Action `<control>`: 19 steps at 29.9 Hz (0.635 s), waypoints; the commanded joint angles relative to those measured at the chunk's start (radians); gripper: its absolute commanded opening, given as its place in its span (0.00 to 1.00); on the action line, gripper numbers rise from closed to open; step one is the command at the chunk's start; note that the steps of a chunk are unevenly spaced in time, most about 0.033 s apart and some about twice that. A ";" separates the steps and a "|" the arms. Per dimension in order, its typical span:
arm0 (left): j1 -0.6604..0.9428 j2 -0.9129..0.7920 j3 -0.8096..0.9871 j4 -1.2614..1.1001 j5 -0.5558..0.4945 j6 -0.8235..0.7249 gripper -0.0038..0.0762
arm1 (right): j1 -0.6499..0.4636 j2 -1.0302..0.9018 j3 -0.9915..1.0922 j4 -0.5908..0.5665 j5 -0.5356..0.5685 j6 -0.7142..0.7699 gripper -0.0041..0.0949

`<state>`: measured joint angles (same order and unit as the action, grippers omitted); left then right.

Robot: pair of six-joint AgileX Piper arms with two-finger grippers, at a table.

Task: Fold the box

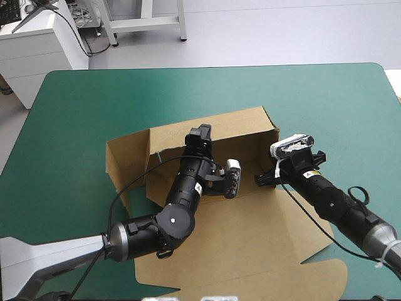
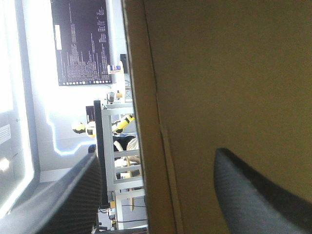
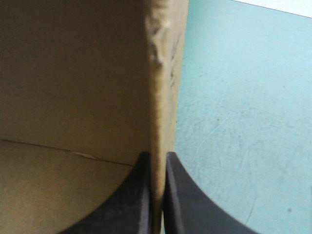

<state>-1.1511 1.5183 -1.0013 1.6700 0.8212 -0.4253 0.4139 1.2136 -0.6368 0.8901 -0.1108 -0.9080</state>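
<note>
The brown box (image 1: pixel 244 244) lies mid-table with its far wall (image 1: pixel 232 128) raised and its lid flat toward the near edge. A left flap (image 1: pixel 125 160) stands up, leaning outward. My left gripper (image 1: pixel 199 139) reaches into the tray at the far wall. In the left wrist view that gripper (image 2: pixel 156 156) is open, with the wall's upper edge (image 2: pixel 146 122) standing between its spread fingers. My right gripper (image 1: pixel 260 180) is at the box's right side wall. In the right wrist view it (image 3: pixel 157 156) is shut on that wall's thin edge (image 3: pixel 161 73).
Teal-green cover (image 1: pixel 94 106) shows beyond the box on the far, left and right sides, and beside the right wall (image 3: pixel 243 97). The flat lid reaches almost to the table's near edge (image 1: pixel 263 288).
</note>
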 commanded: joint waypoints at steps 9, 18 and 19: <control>-0.094 -0.038 -0.023 0.035 0.173 -0.018 0.64 | -0.002 0.106 -0.153 0.023 -0.256 -0.014 0.03; -0.097 -0.038 -0.023 -0.047 0.153 0.142 0.06 | -0.002 0.135 -0.170 0.037 -0.273 -0.014 0.03; -0.094 -0.038 -0.036 -0.109 0.131 0.248 0.07 | -0.002 0.135 -0.170 0.054 -0.271 -0.014 0.03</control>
<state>-1.2406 1.5183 -1.0013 1.5996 0.9562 -0.3370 0.4139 1.3783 -0.7694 0.9324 -0.3157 -0.9201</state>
